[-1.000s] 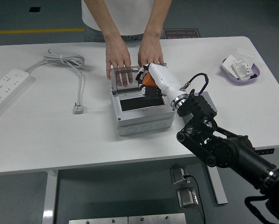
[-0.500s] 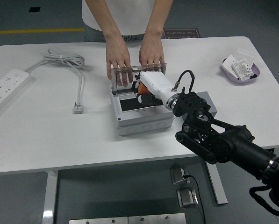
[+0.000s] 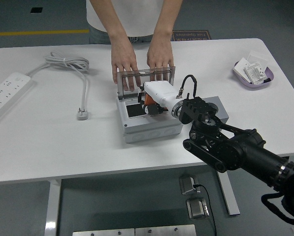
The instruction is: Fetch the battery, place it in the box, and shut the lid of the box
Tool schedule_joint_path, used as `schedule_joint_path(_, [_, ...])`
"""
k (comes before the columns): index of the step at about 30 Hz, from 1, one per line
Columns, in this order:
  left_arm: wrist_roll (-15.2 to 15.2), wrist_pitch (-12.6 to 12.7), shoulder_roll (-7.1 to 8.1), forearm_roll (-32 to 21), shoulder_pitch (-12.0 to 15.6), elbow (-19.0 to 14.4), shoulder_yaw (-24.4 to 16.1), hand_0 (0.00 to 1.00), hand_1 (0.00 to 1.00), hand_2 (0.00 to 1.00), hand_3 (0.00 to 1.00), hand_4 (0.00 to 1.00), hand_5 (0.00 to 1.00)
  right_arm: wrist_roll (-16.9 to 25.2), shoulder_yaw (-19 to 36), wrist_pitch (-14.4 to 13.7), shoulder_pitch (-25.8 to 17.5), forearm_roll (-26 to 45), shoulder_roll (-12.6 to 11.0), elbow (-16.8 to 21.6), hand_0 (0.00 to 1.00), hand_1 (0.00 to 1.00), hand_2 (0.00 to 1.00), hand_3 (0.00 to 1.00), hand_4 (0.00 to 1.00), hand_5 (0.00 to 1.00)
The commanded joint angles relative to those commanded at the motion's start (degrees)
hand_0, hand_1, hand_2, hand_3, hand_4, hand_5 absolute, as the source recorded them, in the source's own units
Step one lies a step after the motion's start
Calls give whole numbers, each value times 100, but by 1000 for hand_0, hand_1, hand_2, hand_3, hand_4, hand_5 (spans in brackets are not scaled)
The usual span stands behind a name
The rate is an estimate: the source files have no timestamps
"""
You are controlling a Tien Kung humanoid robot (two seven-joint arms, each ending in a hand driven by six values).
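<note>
Orange showed under our white right hand [image 3: 151, 101], which we took to be the battery [image 3: 147, 97]; the fingers were curled around it and held it just over the dark opening of the grey box [image 3: 149, 128]. Compared with a second before, our hand had moved to the left and down, from the right rear corner of the box to above its inside. We judged that the battery was almost in place but not yet released, so the placing step was near its end and the closing was not started. The clear lid [image 3: 144, 79] stood upright at the back edge of the box, and the hands of a person [image 3: 124, 61] rested behind it, touching it as before. Inside the box we could see only a dark floor. Far to the right, a purple tray [image 3: 255, 78] contained some small white items. Our left arm was not visible.
</note>
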Motion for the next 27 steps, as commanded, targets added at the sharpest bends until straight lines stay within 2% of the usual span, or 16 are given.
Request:
schedule_joint_path(2, [3, 1, 2, -2, 3, 0, 4, 674, 680, 660, 761, 746, 377, 22, 5, -7, -3, 1, 6, -5, 157, 211, 274, 253, 2, 2])
schedule_joint_path(3, [4, 1, 2, -4, 5, 0, 5, 674, 681, 660, 760, 746, 378, 29, 7, -13, -4, 0, 8, -7, 169, 226, 307, 441, 181, 156])
schedule_joint_path(8, [4, 1, 1, -6, 8, 0, 9, 674, 681, 660, 760, 746, 378, 71, 28, -66, -13, -15, 22, -16, 169, 226, 307, 441, 181, 156])
schedule_joint_path(9, [3, 1, 0, -6, 8, 0, 10, 674, 682, 660, 761, 746, 379, 78, 33, -76, -14, -20, 24, -15, 190, 249, 349, 556, 342, 138])
schedule_joint_path(14, [3, 2, 2, -9, 11, 0, 14, 674, 682, 660, 761, 746, 379, 120, 74, -132, -24, -31, 34, -12, 190, 249, 349, 556, 342, 138])
schedule_joint_path(15, [4, 3, 2, -10, 12, 0, 15, 674, 681, 660, 762, 746, 379, 127, 80, -143, -26, -30, 35, -10, 222, 288, 371, 605, 517, 295])
schedule_joint_path(20, [7, 5, 4, -9, 12, 0, 15, 674, 681, 660, 762, 746, 379, 173, 113, -202, -31, 14, 38, -13, 222, 288, 371, 605, 517, 295])
schedule_joint_path(21, [7, 5, 4, -7, 11, 0, 14, 674, 681, 660, 760, 746, 380, 183, 119, -214, -33, 22, 39, -14, 272, 332, 375, 598, 718, 427])
schedule_joint_path(26, [5, 4, 4, 10, 4, 0, 2, 674, 681, 660, 760, 746, 380, 237, 137, -276, -45, 60, 43, -23, 272, 332, 375, 598, 718, 427])
schedule_joint_path(27, [5, 3, 3, 13, 4, 0, 1, 674, 681, 659, 761, 747, 381, 247, 137, -288, -48, 67, 43, -26, 284, 335, 380, 595, 758, 477])
